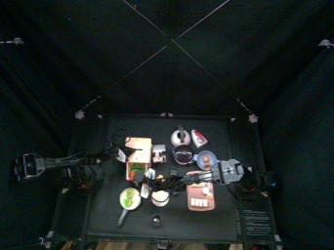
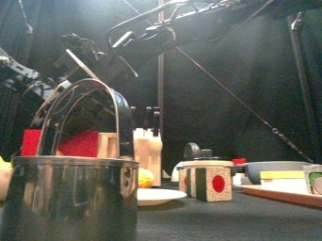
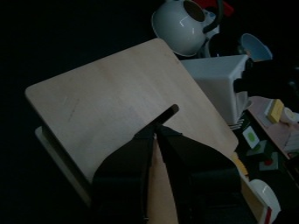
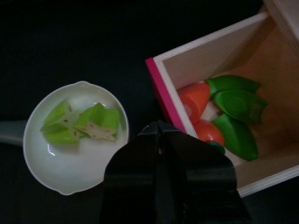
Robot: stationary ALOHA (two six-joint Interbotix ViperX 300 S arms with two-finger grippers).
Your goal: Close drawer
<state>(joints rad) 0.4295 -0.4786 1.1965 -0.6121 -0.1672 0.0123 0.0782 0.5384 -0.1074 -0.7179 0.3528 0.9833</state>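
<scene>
Because the drawer [image 4: 239, 105] is open with vegetables inside, the right gripper [image 4: 155, 133] is kept pressed together at its pink front [image 4: 167, 98], ready to push. The left gripper [image 3: 159, 138] is also held together, above a wooden board [image 3: 122, 96].

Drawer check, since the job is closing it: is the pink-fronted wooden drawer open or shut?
Open. The right wrist view looks straight into the drawer, with red and green toy vegetables exposed inside; the right gripper hangs beside its pink front.

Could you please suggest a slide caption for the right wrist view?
Right gripper at the pink-edged open drawer of toy vegetables, beside a white dish.
</scene>
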